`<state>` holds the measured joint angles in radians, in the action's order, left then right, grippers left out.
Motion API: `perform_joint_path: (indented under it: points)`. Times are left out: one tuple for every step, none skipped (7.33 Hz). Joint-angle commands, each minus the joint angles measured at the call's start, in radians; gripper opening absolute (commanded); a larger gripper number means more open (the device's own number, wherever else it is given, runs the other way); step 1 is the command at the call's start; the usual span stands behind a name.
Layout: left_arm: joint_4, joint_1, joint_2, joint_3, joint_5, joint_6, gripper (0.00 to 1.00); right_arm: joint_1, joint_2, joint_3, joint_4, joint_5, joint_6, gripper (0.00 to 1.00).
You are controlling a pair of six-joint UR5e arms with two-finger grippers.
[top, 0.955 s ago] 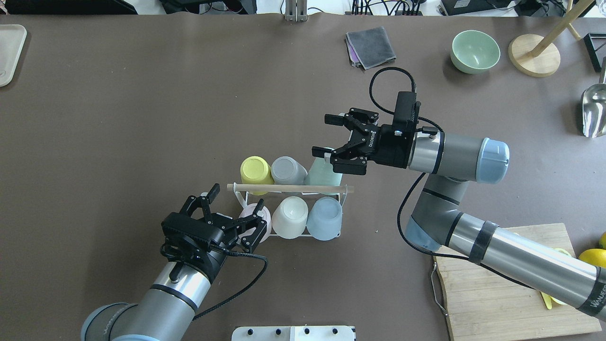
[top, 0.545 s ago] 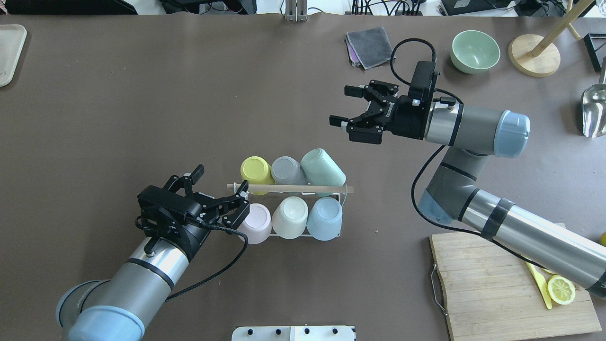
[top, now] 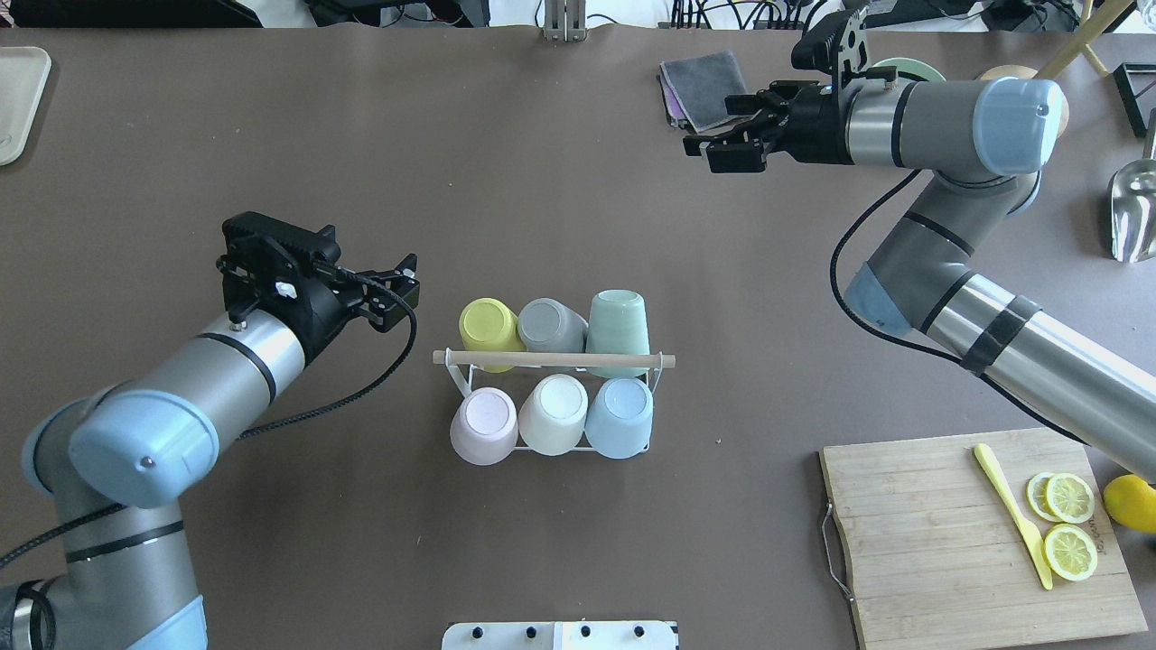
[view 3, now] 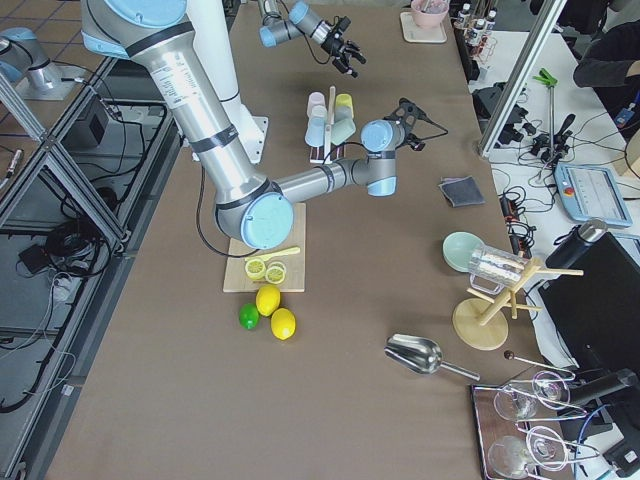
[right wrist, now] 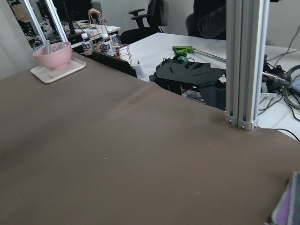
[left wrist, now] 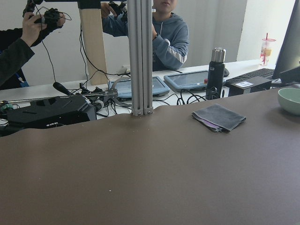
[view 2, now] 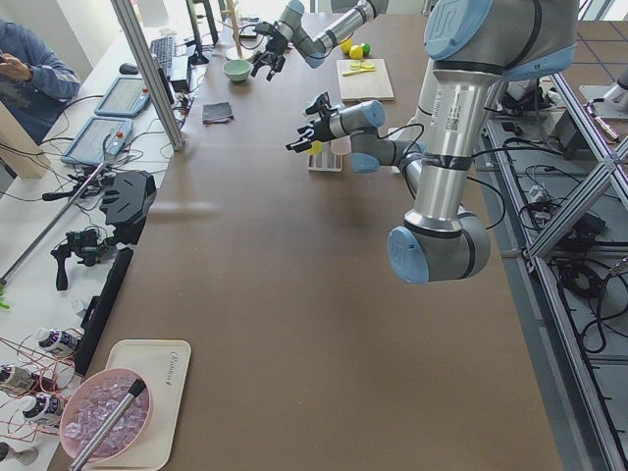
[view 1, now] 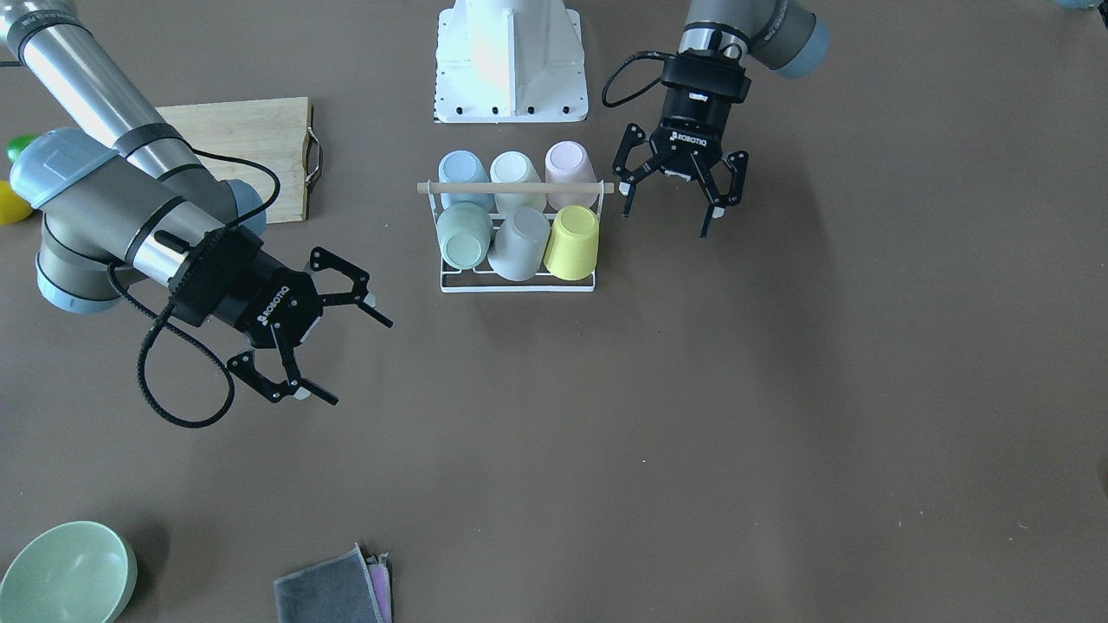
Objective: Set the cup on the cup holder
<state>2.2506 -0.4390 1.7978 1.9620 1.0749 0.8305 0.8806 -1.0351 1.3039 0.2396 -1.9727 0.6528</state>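
Observation:
The cup holder (top: 553,359), a white wire rack with a wooden rod across its top, stands mid-table and also shows in the front view (view 1: 515,187). It holds two rows of three upturned cups: yellow (top: 488,323), grey (top: 546,325) and mint green (top: 619,320) in the far row, pink (top: 483,424), cream (top: 553,413) and blue (top: 620,411) in the near row. My left gripper (top: 390,287) (view 1: 671,212) is open and empty, off the rack's left side. My right gripper (top: 711,128) (view 1: 359,363) is open and empty, far behind and to the right of the rack.
A wooden cutting board (top: 939,551) with lemon slices (top: 1070,496) and a yellow knife (top: 1011,510) lies near right. A folded grey cloth (top: 709,86), a green bowl (view 1: 65,571), a wooden stand base (top: 1016,108) and a metal scoop (top: 1133,212) are at the far right.
Both open grippers have drawn away from the rack: the left back and to the left from the pink cup, the right far and to the right from the mint cup. The mint cup has settled straighter.

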Motion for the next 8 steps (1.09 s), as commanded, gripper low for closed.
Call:
perform_joint_path:
  points:
    - [-0.135,-0.191,-0.029,0.0,0.295,0.004,0.99,0.012,-0.028,0.145,0.445,-0.009,0.005,1.0]
    - [-0.223,-0.292,-0.047,-0.005,0.433,0.019,0.99,0.011,-0.04,0.243,0.697,-0.008,0.005,1.0]
    - [-0.285,-0.402,-0.049,-0.027,0.582,0.042,0.99,0.014,-0.034,0.315,0.919,-0.008,0.005,1.0]
    - [-0.349,-0.506,-0.052,-0.067,0.732,0.039,0.99,0.036,-0.042,0.409,1.11,-0.018,0.004,1.0]
    - [-0.409,-0.602,-0.054,-0.122,0.863,0.03,0.99,0.066,-0.08,0.517,1.302,-0.05,-0.01,1.0]
    - [-0.501,-0.656,-0.054,-0.164,0.945,0.01,0.99,0.087,-0.112,0.569,1.421,-0.058,-0.019,1.0]
    - [-0.552,-0.694,-0.054,-0.202,0.991,-0.058,0.99,0.115,-0.162,0.577,1.446,-0.058,-0.077,1.0]
    - [-0.575,-0.746,-0.054,-0.254,1.063,-0.133,0.99,0.141,-0.237,0.578,1.454,-0.058,-0.201,1.0]
